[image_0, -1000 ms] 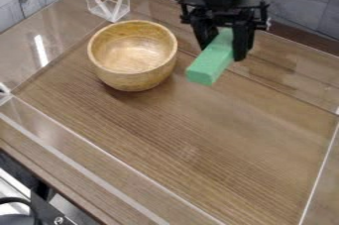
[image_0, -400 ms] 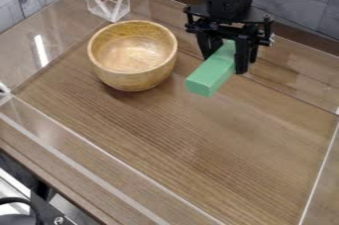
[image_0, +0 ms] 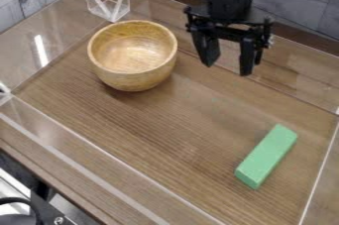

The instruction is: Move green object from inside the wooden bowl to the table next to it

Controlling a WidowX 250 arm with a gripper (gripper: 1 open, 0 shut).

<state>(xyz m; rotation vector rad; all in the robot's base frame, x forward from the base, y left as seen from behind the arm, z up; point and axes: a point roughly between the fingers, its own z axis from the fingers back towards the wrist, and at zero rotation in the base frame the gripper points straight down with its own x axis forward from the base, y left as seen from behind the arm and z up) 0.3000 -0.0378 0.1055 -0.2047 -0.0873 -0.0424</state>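
Observation:
The green object [image_0: 268,157], a bright green bar, lies flat on the table [image_0: 159,140] at the lower right, close to the right acrylic wall and far from the bowl. The wooden bowl [image_0: 133,56] stands at the upper left, and its inside shows nothing but bare wood. My gripper [image_0: 228,58] hangs above the table just right of the bowl, pointing down, open, with nothing between its black fingers [image_0: 209,51].
Low clear acrylic walls [image_0: 318,184] border the tabletop on every side. A clear folded plastic piece [image_0: 106,3] sits at the back left behind the bowl. A light wood-paneled wall runs behind the table.
The gripper has opened and let go of the green object. The bar, held beside the bowl a moment ago, now lies far off at the table's lower right. The gripper has hardly shifted.

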